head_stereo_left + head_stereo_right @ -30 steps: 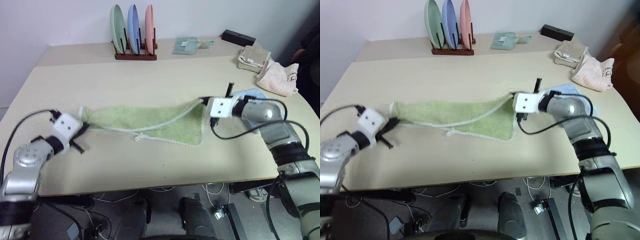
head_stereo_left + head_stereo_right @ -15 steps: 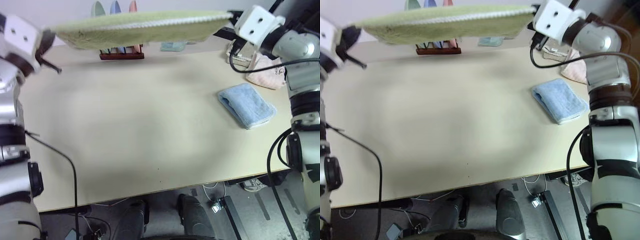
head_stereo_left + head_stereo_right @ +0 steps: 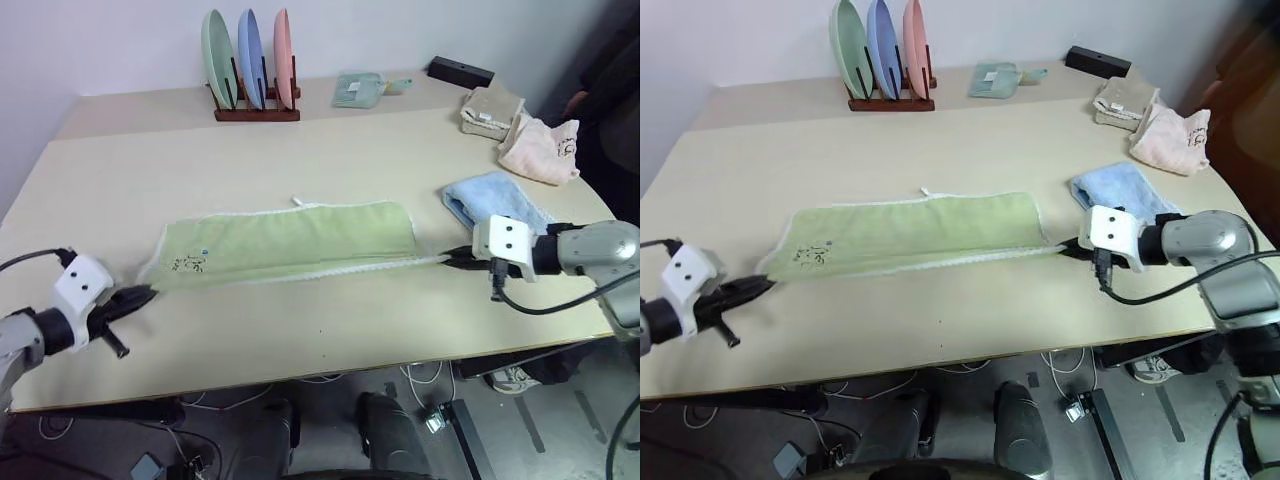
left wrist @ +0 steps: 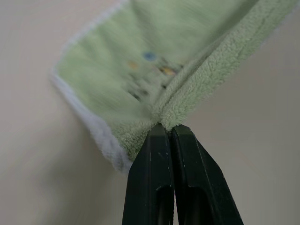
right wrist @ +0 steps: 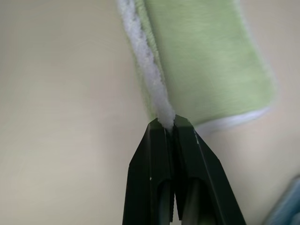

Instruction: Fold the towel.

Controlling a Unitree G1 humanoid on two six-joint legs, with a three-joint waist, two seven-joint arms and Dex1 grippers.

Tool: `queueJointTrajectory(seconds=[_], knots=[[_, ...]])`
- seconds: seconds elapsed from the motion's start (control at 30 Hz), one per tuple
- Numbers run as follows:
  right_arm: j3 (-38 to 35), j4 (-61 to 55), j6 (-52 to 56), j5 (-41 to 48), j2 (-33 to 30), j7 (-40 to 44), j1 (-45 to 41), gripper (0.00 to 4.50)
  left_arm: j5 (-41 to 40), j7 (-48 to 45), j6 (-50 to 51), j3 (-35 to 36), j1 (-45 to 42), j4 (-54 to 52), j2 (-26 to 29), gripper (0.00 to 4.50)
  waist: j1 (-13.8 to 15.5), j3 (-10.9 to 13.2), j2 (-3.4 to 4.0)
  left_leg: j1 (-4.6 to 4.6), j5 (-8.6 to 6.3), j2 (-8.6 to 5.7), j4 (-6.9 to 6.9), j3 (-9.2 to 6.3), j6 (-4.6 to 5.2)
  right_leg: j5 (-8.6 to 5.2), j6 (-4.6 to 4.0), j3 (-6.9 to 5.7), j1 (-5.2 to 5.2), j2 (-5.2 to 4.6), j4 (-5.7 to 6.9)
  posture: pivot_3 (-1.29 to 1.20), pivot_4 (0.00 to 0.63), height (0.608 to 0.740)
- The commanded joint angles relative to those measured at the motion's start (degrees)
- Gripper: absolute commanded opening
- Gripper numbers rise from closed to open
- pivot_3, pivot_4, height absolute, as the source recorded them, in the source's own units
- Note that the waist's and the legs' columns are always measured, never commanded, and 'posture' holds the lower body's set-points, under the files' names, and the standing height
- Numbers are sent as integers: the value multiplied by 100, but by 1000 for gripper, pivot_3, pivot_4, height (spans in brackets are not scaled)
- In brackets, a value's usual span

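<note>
From the head camera, the towel [image 3: 285, 240] lies stretched long across the middle of the counter [image 3: 330, 150], doubled lengthwise with its white edging along the near side and a small dark mark near its left end. The left end effector [image 3: 140, 295] sits low at the towel's left tip, clamped on that corner, and the right end effector [image 3: 455, 258] pinches the opposite tip, just beside a light-blue folded towel [image 3: 495, 200]. A pink towel [image 3: 540, 150] sits at the far right, and a rack of three plates [image 3: 250, 75] stands at the back. Over to the left wrist camera: the two black fingers [image 4: 154, 178] are pressed together on a fold of green terry. And the right wrist camera: the fingers [image 5: 159, 173] are squeezed tight on the white stitched edge of the towel.
</note>
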Motion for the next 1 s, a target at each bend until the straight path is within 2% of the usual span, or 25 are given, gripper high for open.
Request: queueJointTrajectory(seconds=[0.03, 0.1, 0.17, 0.37, 0.6, 0.8, 1.0], knots=[[-455, -411, 501, 446, -280, 298, 160, 23, -474, -370, 541, 661, 333, -523, 203, 0, 49, -1, -1, 0, 0, 1, 1, 1, 1, 0, 0, 0, 0, 0, -1, 0, 150, 740], [-495, -415, 525, 447, -281, 288, 127, 23, -489, -508, 591, 717, 453, -593, 280, 0, 67, -1, 1, -2, -1, 5, 8, 3, 0, 1, -3, -4, 0, 2, 0, 0, 150, 740], [-376, -216, 373, 235, -113, 131, -138, 23, -260, -363, 443, 507, 208, -381, 344, 0, 76, -1, 1, -2, -1, 5, 11, 7, 0, 2, -4, -5, 0, 2, -1, 0, 150, 740], [309, 947, -354, -735, 627, -376, -1131, 23, 510, 290, -169, -784, -1653, 1077, 197, 0, 99, -3, 0, -12, -1, 4, 32, 13, -2, 10, -5, -20, 6, 5, -4, 0, 150, 740], [686, 2438, -1064, -1391, 1294, -797, -1895, 23, 956, 282, -722, -1744, -2942, 2547, -95, 0, 57, -3, 0, -16, -10, 3, 32, 7, -9, 21, 12, -15, -10, 5, 0, 0, 150, 740], [725, 3045, -1442, -1573, 1560, -889, -2145, 23, 1056, 174, -871, -1982, -3110, 2949, -195, 0, 51, -3, 1, -16, -10, 4, 31, 6, -9, 21, 12, -13, -13, 7, 3, 0, 150, 740], [674, 3317, -1554, -1647, 1711, -1073, -2245, 23, 938, 247, -797, -1858, -3074, 2983, -302, 0, 54, -3, 1, -15, -10, 3, 35, 4, -9, 21, 12, -13, -12, 7, 12, 0, 150, 740]])
